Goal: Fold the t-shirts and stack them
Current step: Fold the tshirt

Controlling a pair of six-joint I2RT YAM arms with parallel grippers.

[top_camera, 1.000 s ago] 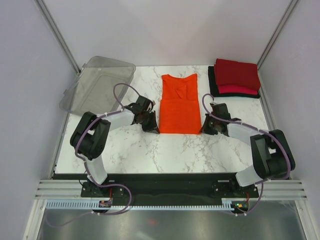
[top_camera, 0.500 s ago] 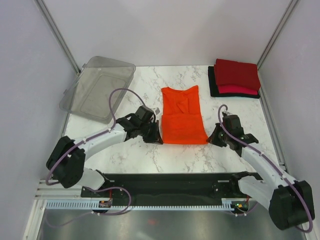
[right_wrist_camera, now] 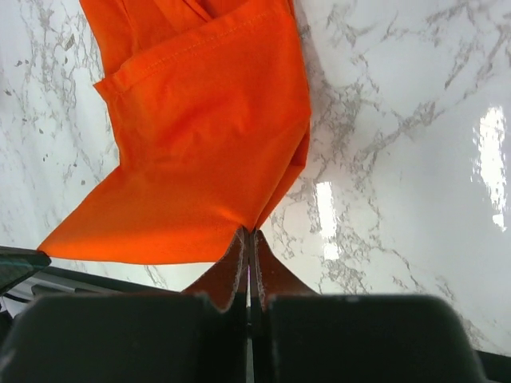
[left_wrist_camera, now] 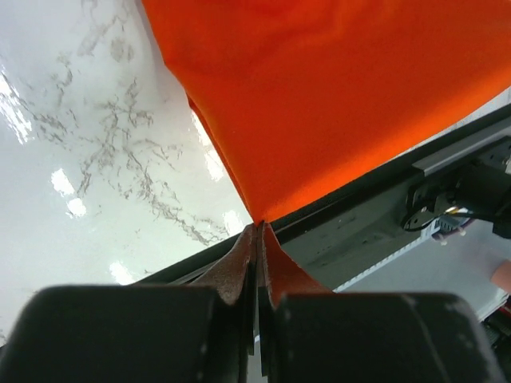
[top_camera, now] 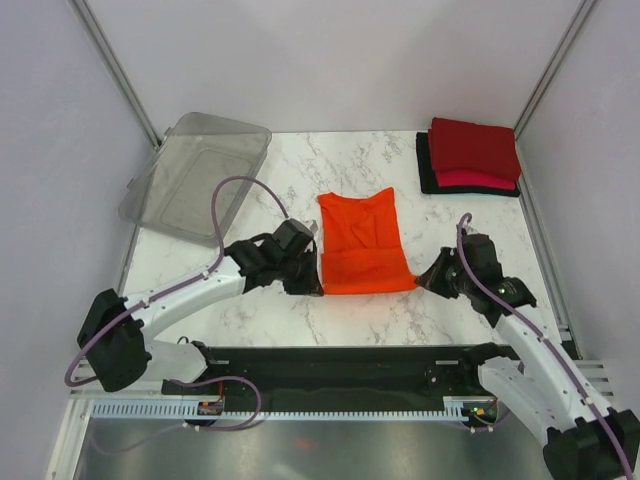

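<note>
The bright orange cloth t-shirt (top_camera: 360, 245), folded narrow, is laid mid-way across the white marbled table (top_camera: 250, 305). Its near left corner is pinched in the closed left tool (top_camera: 316, 284), its near right corner in the closed right tool (top_camera: 427, 282). A stack of folded dark red, pinkish-red and black shirts (top_camera: 472, 150) is noted at the far right corner.

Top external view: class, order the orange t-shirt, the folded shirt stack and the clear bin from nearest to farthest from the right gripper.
1. Orange t-shirt: centre of the table, its near corner pinched by the right gripper.
2. Folded shirt stack: far right corner.
3. Clear bin: far left corner.
</note>
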